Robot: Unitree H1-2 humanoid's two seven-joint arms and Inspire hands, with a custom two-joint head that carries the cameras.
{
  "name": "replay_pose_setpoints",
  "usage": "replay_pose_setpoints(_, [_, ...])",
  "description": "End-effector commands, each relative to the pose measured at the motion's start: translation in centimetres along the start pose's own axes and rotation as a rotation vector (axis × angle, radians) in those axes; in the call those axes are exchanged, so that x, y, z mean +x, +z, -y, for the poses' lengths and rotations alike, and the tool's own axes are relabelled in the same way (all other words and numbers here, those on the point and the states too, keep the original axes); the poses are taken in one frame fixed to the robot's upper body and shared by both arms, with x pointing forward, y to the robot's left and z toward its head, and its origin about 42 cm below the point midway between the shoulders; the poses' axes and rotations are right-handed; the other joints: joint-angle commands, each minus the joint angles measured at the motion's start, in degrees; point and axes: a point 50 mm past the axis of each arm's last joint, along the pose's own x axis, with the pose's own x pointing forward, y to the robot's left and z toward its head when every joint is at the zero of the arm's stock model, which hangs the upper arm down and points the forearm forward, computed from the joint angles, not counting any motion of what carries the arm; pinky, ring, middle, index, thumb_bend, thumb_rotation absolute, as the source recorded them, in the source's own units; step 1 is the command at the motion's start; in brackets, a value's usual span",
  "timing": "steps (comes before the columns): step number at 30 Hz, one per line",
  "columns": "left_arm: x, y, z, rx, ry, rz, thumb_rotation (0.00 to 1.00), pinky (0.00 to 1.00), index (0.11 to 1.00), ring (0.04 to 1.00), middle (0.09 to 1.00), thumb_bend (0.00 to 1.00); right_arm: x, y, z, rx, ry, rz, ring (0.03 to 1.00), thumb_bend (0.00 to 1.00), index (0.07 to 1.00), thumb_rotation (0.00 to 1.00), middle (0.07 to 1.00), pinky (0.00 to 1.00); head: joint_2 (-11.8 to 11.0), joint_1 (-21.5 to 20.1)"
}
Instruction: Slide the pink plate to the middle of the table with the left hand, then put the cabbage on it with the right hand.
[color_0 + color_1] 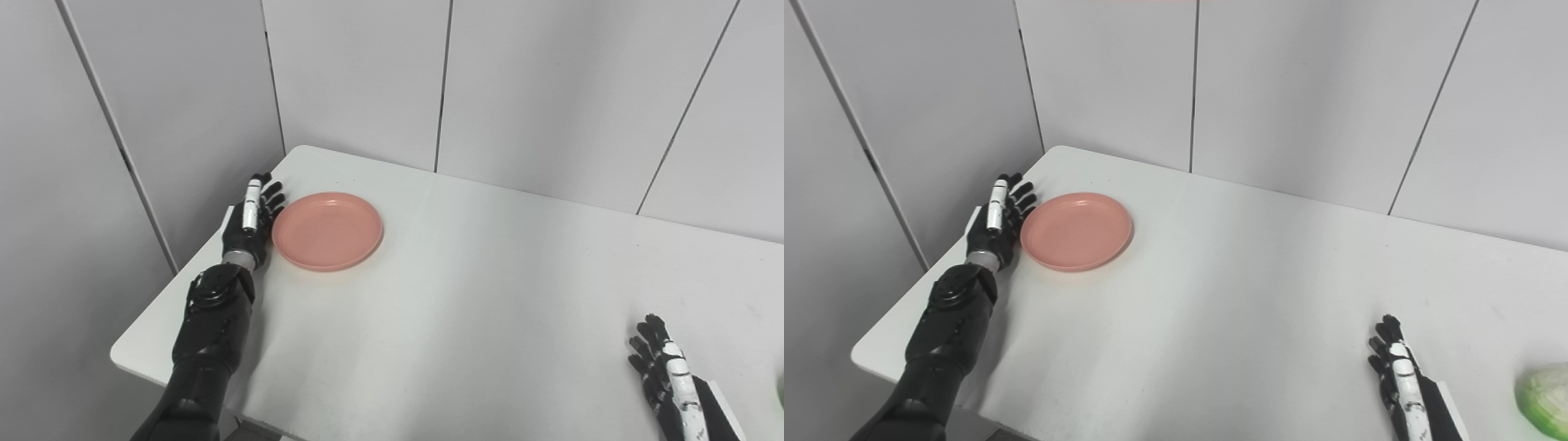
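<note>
The pink plate (327, 230) lies flat on the white table (490, 275), toward its far left side. My left hand (252, 217) stands on edge right beside the plate's left rim, fingers straight and apart, holding nothing; whether it touches the rim I cannot tell. The green cabbage (1545, 398) sits at the near right, cut off by the picture's edge. My right hand (1399, 376) rests open near the front edge, fingers extended, a short way left of the cabbage.
Grey wall panels (520, 79) stand close behind the table and along its left side. The table's left edge runs just beside my left forearm (208, 343). Bare tabletop stretches between the plate and my right hand.
</note>
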Motion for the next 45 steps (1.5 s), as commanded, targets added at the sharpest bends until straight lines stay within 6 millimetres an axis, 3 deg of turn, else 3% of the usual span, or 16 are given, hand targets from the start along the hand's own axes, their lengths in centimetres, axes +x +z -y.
replay_pose_setpoints(1, [-0.4,-1.1,1.8,0.006,-0.063,-0.061,1.00,0.90,0.880,0.902,0.894,0.38,0.2,0.8,-0.1,-0.009,0.009,0.015,1.000,0.18,1.000,1.00,1.000,1.00,-0.03,0.03])
replay_pose_setpoints(16, [-2.4,-1.2,7.3,0.025,-0.252,-0.065,1.00,0.91,0.883,0.907,0.898,0.40,0.2,0.9,-0.6,-0.014,0.006,0.005,1.000,0.21,1.000,1.00,1.000,1.00,0.91,-1.72])
replay_pose_setpoints(27, [-4.1,-2.7,10.9,-0.005,-0.353,-0.122,1.00,0.90,0.898,0.918,0.911,0.38,0.4,0.7,-1.0,-0.016,0.012,0.009,1.000,0.22,1.000,1.00,1.000,1.00,1.64,-4.32])
replay_pose_setpoints(45, [-7.8,-4.7,19.5,-0.099,-0.539,-0.206,1.00,0.95,0.926,0.942,0.939,0.32,0.7,0.3,-2.2,-0.010,-0.006,0.009,1.000,0.25,1.000,1.00,1.000,1.00,2.26,-11.90])
